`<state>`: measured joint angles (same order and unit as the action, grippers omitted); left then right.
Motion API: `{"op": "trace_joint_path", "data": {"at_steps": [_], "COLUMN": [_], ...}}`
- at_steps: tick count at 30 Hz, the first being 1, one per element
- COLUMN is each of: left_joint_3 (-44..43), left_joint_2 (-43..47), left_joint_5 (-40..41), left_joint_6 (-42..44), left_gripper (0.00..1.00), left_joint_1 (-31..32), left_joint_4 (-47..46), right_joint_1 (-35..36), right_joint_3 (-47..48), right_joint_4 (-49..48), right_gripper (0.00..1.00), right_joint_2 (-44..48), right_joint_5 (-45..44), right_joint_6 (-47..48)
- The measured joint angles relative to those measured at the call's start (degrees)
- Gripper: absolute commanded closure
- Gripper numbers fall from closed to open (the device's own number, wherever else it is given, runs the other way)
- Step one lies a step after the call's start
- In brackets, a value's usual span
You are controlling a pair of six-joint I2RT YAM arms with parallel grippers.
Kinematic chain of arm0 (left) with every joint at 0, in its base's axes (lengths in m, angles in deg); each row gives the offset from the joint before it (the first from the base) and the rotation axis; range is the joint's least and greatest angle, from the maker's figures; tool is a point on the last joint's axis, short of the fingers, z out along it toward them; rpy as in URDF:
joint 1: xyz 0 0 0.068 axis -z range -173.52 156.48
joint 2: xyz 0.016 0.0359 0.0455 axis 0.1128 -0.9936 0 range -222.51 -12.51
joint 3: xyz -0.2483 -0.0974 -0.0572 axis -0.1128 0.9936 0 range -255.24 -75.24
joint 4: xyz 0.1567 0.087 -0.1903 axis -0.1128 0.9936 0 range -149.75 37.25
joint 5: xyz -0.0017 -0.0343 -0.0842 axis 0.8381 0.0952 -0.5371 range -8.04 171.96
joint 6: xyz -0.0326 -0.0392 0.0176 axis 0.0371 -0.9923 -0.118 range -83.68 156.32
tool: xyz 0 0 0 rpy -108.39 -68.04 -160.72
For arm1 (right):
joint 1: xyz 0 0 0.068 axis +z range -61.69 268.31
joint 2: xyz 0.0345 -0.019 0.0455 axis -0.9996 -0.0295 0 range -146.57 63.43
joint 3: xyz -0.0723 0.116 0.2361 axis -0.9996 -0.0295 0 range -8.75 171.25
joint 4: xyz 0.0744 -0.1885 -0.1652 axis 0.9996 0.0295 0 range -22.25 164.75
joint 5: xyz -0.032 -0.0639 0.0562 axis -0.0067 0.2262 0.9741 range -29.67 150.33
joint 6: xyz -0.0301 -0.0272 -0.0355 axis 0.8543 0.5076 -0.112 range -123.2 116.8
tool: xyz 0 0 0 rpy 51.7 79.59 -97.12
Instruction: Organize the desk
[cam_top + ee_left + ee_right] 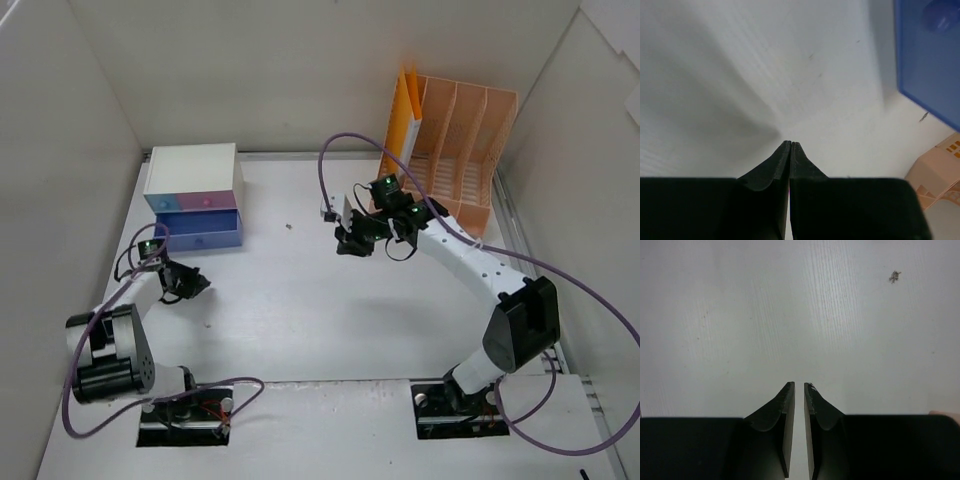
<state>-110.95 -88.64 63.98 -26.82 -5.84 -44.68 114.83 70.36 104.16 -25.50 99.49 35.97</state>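
Observation:
The desk point(300, 320) is a flat white tabletop with tall white walls around it. My left gripper point(200, 285) hovers low over the desk's left side, just in front of the drawer box. In the left wrist view its tips point(791, 143) touch and hold nothing. My right gripper point(345, 245) is over the desk's middle back, left of the file rack. In the right wrist view it point(799, 385) is almost shut, with a thin gap and only bare desk point(790, 315) under it.
A white drawer box point(195, 180) with pastel fronts stands at the back left, its blue bottom drawer point(930, 55) pulled well out. A peach slotted file rack point(460, 150) with an orange folder point(403, 120) stands at the back right. A dark speck point(895, 276) lies on the desk.

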Motion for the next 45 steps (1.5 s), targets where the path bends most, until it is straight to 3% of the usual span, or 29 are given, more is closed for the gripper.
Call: {"op": "trace_joint_path", "data": {"at_steps": [7, 19, 30, 41, 44, 45], "left_joint_3": [-12.6, -13.7, -24.9, -26.6, -23.4, -21.2], "left_joint_2": [-13.4, -23.5, -29.6, -32.2, -30.3, -28.6], "left_joint_5": [-1.7, -5.0, -5.5, -6.5, -8.2, -9.0], "left_joint_6": [-2.2, -9.6, -11.4, -12.8, -12.7, -12.4], "left_gripper": [1.00, 1.00, 1.00, 1.00, 0.97, 0.95], "left_joint_1": [0.0, -0.2, -0.1, 1.3, 1.7, 2.0], "left_joint_4": [-8.5, -21.5, -23.0, -23.7, -25.7, -26.2], "right_joint_1": [-0.8, -7.1, -8.1, -9.0, -9.1, -9.1], "right_joint_3": [-9.8, -16.5, -17.2, -18.1, -18.4, -18.4], "right_joint_4": [-0.9, -1.4, -2.0, -2.2, -2.2, -2.2], "right_gripper": [0.87, 0.87, 0.87, 0.86, 0.75, 0.65], "right_joint_2": [4.8, 12.7, 12.7, 13.5, 14.0, 14.1], "right_joint_5": [-4.9, -5.7, -5.7, -5.7, -5.7, -5.7], "right_joint_6": [-1.1, -3.7, -4.6, -4.8, -5.0, -5.0]}}
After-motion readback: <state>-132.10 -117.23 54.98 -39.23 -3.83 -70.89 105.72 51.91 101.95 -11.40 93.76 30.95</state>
